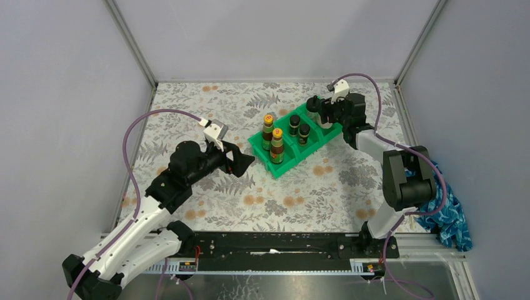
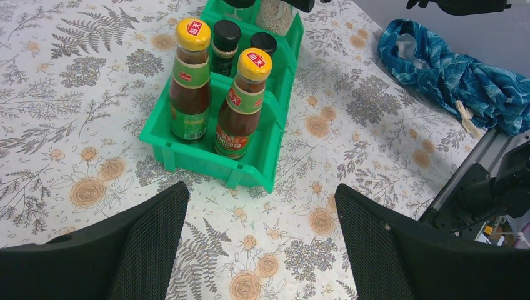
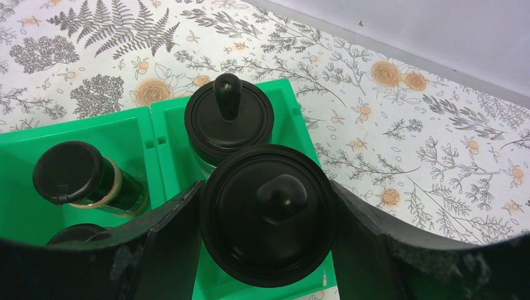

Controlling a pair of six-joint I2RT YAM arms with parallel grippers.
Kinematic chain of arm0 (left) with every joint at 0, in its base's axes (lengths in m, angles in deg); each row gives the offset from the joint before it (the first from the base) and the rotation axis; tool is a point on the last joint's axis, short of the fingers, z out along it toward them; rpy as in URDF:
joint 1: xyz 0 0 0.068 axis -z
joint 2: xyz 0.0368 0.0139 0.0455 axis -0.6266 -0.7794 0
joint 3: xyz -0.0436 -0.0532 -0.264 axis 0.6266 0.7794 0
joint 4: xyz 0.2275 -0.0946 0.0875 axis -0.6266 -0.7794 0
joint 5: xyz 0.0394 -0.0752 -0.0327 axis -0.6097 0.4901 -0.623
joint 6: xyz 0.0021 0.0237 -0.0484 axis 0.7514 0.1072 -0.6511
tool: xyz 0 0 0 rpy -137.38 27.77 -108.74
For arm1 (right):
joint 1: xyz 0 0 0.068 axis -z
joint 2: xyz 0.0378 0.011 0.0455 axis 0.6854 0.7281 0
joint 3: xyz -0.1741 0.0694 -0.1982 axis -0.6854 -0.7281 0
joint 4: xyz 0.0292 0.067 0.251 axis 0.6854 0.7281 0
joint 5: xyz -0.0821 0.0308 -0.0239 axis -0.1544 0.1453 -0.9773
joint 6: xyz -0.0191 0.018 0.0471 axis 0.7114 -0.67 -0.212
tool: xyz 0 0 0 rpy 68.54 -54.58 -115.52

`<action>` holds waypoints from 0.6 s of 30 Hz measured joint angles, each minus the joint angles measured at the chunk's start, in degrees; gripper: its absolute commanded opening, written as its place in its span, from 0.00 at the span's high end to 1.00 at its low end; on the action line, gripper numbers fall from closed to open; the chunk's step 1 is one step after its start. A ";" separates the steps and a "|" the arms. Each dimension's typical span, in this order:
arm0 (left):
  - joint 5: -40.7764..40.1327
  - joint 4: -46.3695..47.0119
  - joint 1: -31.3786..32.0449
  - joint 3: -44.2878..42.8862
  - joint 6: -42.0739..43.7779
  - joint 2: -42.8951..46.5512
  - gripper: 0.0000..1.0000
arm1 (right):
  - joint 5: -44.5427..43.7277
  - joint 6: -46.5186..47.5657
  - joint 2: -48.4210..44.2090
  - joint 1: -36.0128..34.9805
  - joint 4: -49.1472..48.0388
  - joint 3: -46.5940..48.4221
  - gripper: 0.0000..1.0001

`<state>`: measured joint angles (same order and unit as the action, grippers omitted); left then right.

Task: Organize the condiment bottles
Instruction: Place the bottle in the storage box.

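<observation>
The green bin holds two brown yellow-capped bottles in its near compartment and two short dark black-capped jars in the middle one. My right gripper is shut on a wide black-lidded jar over the far compartment, beside the second black-lidded jar. I cannot tell whether the held jar rests on the bin floor. My left gripper is open and empty above the table, just short of the bin's near end, facing the brown bottles.
A blue patterned cloth lies off the table's right edge, also in the left wrist view. Grey walls enclose the floral-covered table at back and sides. The right arm reaches along the right side.
</observation>
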<state>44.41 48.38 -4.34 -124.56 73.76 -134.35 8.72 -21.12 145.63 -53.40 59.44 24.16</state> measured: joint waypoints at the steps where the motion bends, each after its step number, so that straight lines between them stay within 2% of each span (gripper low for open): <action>1: 0.00 0.00 0.00 0.00 0.00 0.00 0.09 | 0.00 0.09 0.24 0.00 0.00 0.02 1.00; 18: 0.00 0.00 0.00 0.00 0.00 -0.59 0.09 | 0.02 1.49 3.74 -0.20 0.07 1.95 1.00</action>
<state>44.41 48.38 -4.34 -124.56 73.76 -134.94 8.74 -19.63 149.37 -53.60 59.50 26.11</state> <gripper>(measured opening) 0.913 0.702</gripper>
